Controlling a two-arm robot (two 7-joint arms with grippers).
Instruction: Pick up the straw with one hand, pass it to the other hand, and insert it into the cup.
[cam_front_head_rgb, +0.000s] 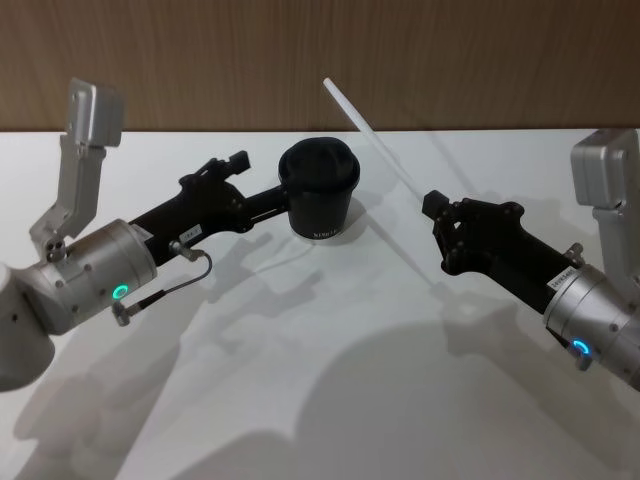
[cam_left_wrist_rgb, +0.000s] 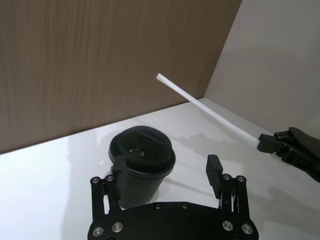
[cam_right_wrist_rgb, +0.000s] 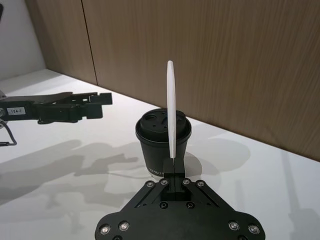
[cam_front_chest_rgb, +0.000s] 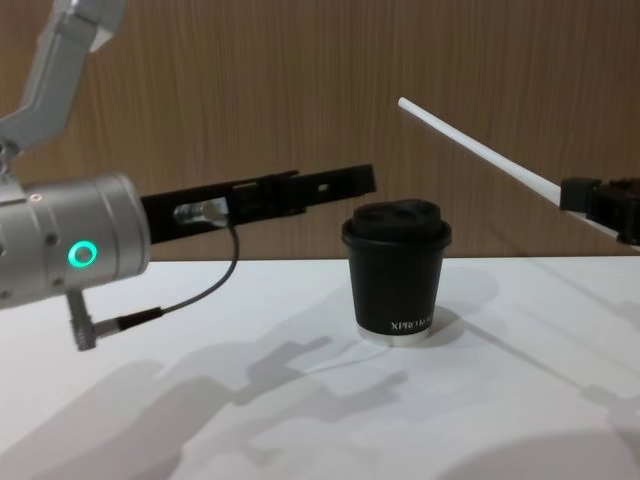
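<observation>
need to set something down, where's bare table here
The front of the table, nearer than the cup, is bare. So is the strip right of the cup, under the straw in the right end effector. Crowded: the cup's left, beside the open left end effector.

The left gripper (cam_left_wrist_rgb: 167, 169) and right gripper (cam_right_wrist_rgb: 173, 165) are matte black and blocky, their linkages dotted with silver screws (cam_right_wrist_rgb: 146, 184). Each joins a silver cylindrical casing (cam_front_head_rgb: 95, 275) with a glowing ring light (cam_front_head_rgb: 120, 292), green on the left and bluish on the right. A thin black cable (cam_front_head_rgb: 150, 296) with a metal plug loops beside the left casing. Small white labels (cam_right_wrist_rgb: 15, 111) mark the black forearms.
</observation>
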